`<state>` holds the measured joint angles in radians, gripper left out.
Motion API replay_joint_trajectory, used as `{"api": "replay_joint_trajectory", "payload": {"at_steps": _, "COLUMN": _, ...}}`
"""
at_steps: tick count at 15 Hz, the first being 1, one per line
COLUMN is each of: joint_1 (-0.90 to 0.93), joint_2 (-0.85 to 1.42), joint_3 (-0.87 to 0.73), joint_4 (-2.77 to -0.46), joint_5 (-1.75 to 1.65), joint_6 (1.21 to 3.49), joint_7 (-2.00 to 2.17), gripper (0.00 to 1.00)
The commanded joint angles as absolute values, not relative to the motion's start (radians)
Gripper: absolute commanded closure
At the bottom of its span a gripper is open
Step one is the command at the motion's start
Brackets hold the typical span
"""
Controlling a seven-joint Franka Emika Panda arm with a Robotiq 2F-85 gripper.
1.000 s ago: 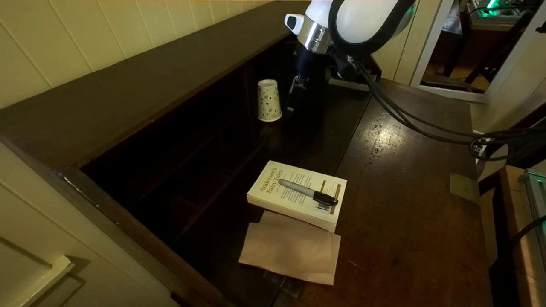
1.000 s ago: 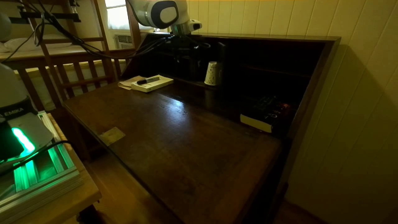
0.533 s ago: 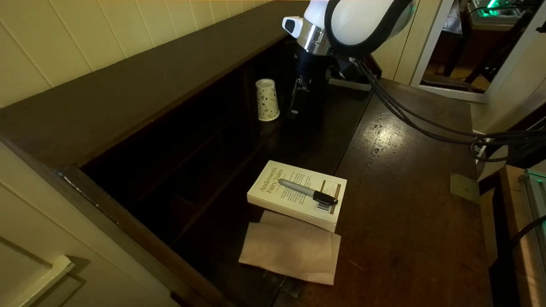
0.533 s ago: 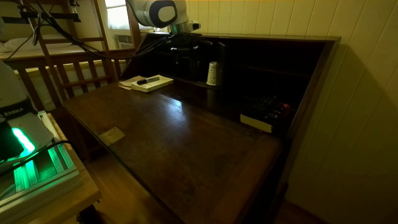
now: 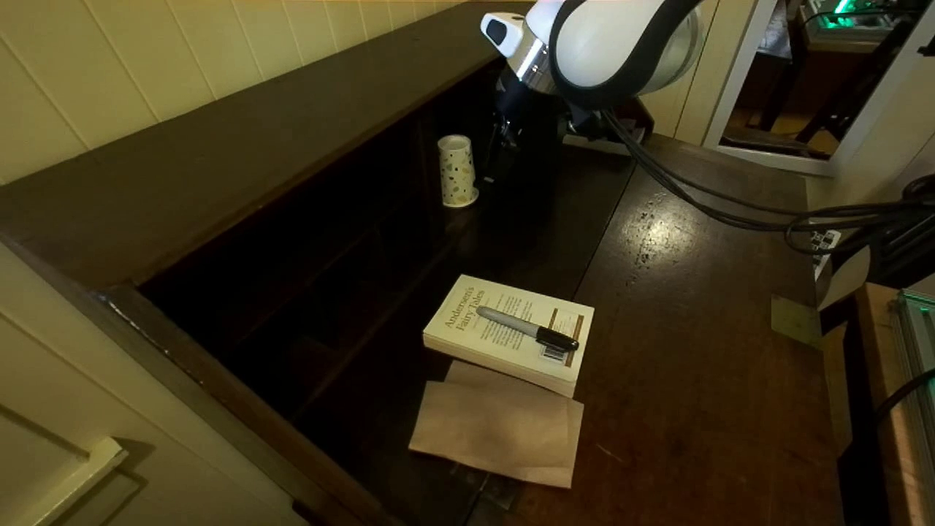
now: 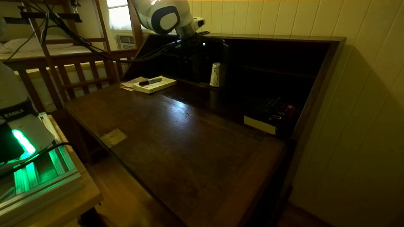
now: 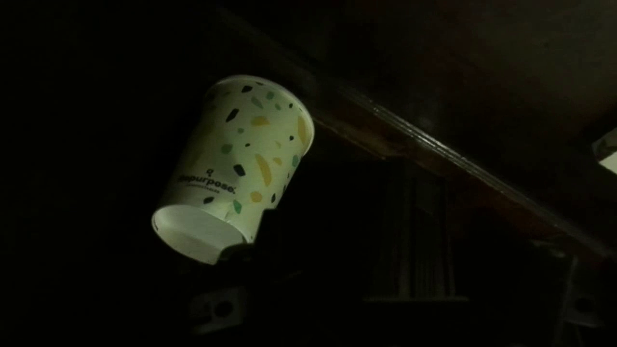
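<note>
A white paper cup with green, yellow and black flecks (image 5: 457,172) stands upside down on the dark desk by the compartments. It also shows in an exterior view (image 6: 215,74) and, with its recessed base facing the camera, in the wrist view (image 7: 241,154). My gripper (image 5: 498,161) is beside the cup, tilted, a small gap away. It is very dark in an exterior view (image 6: 195,63) and the wrist view (image 7: 405,236). Its fingers look spread apart with nothing between them. One dark finger overlaps the cup's base edge in the wrist view; I cannot tell whether they touch.
A pale book (image 5: 489,340) with a grey marker (image 5: 526,326) on it lies on the desk. Brown paper (image 5: 497,431) lies beside it. A thick black book (image 6: 268,116) lies at the desk's other end. The desk's top ledge (image 5: 292,124) overhangs dark compartments.
The hand has tilted and its fingertips have swung slightly up and toward the cup's side. The cup shifted slightly toward the compartments between the two earlier moments. Books, marker and paper are unchanged.
</note>
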<state>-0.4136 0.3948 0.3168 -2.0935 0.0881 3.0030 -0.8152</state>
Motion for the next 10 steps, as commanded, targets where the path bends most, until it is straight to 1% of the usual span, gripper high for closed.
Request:
{"api": "replay_joint_trajectory", "payload": {"at_steps": 1, "joint_1": -0.472, "joint_2": 0.444, "joint_3": 0.376, "joint_4": -2.103, "joint_5": 0.108, "joint_6": 3.131, "joint_7": -0.869, "gripper": 0.0}}
{"api": "replay_joint_trajectory", "payload": {"at_steps": 10, "joint_1": -0.584, "joint_2": 0.57, "joint_3": 0.492, "joint_4": -2.088, "joint_5": 0.061, "joint_6": 3.402, "joint_7": -0.848, "gripper": 0.0}}
